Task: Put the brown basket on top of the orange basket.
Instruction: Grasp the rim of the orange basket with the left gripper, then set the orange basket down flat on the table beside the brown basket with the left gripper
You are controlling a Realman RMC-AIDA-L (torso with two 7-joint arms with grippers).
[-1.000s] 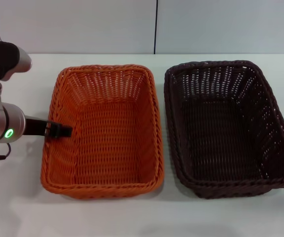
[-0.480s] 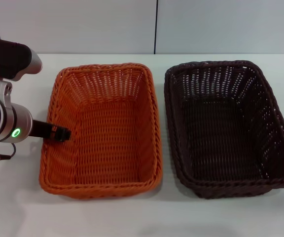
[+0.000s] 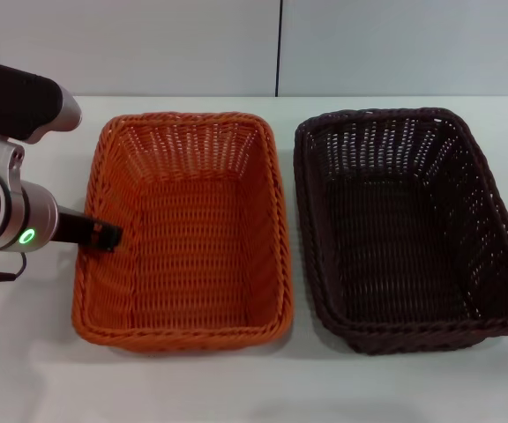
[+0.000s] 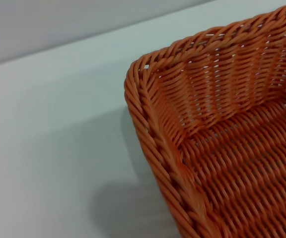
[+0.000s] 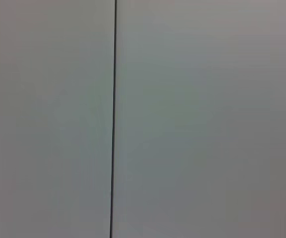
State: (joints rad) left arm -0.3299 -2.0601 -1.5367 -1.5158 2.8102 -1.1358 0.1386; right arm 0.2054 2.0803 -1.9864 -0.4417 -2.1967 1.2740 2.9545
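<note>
Your left pincer (image 3: 104, 235) sits at the left rim of the orange basket (image 3: 183, 231), its dark tip over the braided edge; how far it is open cannot be told. The brown basket (image 3: 410, 226) rests on the white surface (image 3: 254, 388) just beside the orange one, well apart from the pincer.

Orange basket (image 3: 183, 231) — woven plastic wicker, slight sheen, brown basket (image 3: 408, 225) — same weave, matt white table (image 3: 42, 370)

Left arm reaches inward, its end effector (image 3: 104, 235) held low, wrist tilted steeply down.
</note>
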